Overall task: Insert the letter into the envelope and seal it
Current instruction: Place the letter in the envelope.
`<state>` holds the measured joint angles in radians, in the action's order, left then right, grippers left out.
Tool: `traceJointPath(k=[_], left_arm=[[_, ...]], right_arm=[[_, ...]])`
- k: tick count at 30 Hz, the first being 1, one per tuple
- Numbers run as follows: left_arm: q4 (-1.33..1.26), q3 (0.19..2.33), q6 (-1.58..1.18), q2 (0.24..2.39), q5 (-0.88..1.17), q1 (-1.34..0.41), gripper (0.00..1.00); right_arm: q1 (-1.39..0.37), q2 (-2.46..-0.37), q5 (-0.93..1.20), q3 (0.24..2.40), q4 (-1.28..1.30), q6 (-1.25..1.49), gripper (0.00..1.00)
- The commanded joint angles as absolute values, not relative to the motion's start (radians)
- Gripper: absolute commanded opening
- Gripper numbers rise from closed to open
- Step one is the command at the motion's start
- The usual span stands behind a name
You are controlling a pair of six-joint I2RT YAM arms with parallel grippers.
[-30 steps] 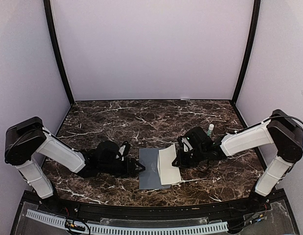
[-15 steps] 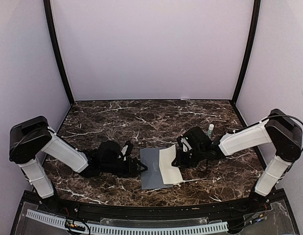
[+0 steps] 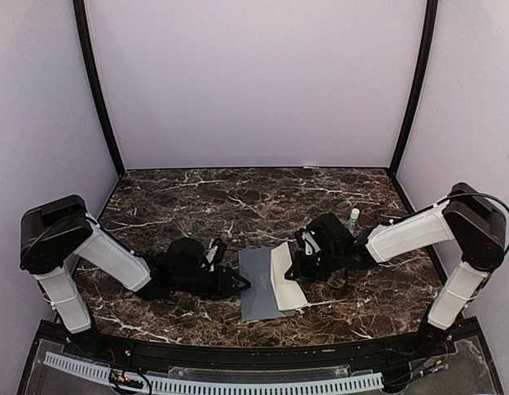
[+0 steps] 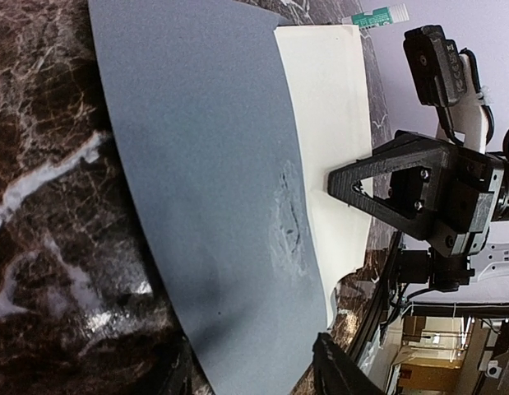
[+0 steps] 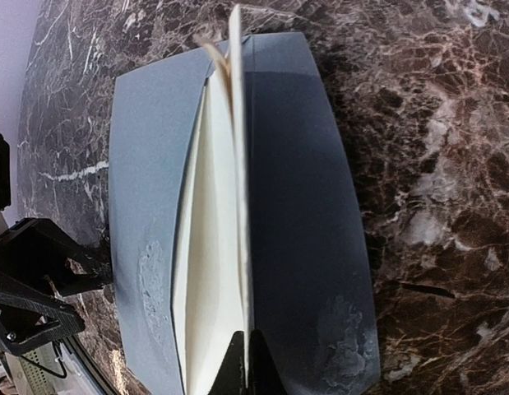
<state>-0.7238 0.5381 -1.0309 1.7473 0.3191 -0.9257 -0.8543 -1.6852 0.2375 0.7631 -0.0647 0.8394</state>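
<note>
The slate-grey envelope (image 3: pixel 256 285) lies flat on the marble table near the front centre. The cream letter (image 3: pixel 285 278) rests on its right half, with its right edge lifted. My right gripper (image 3: pixel 298 267) is shut on that lifted edge. In the right wrist view the fingers (image 5: pixel 234 370) pinch the letter (image 5: pixel 211 247), which stands on edge over the envelope (image 5: pixel 307 206). My left gripper (image 3: pixel 238 285) is low at the envelope's left edge. In the left wrist view its jaws (image 4: pixel 258 374) are apart and straddle the edge of the envelope (image 4: pixel 205 181), with the letter (image 4: pixel 326 123) beyond it.
A small white tube with a green label (image 3: pixel 353 217) stands behind the right arm; it also shows in the left wrist view (image 4: pixel 377 15). Booth walls close in the table on three sides. A black rail runs along the near edge (image 3: pixel 238 355).
The envelope and letter have slid slightly right. My left gripper has followed them rightward, and my right gripper has lifted the letter's right edge a little steeper.
</note>
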Motion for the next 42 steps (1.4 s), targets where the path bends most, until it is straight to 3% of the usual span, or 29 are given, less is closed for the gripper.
traceJointPath(k=[1, 28, 36, 42], left_arm=[[-0.723, 0.554, -1.038, 1.775, 0.346, -0.941, 0.49], [-0.747, 0.578, -1.045, 1.791, 0.348, -0.95, 0.48], [-0.703, 0.536, -1.031, 1.716, 0.291, -0.95, 0.49], [-0.658, 0.537, -1.009, 1.676, 0.263, -0.951, 0.56]], right_arm=[[-0.868, -1.698, 0.278, 0.776, -0.125, 0.852, 0.0], [-0.888, -1.738, 0.353, 0.835, -0.125, 0.784, 0.0], [-0.887, -1.652, 0.231, 0.854, 0.037, 0.738, 0.29], [-0.887, -1.573, 0.161, 0.854, 0.122, 0.706, 0.42]])
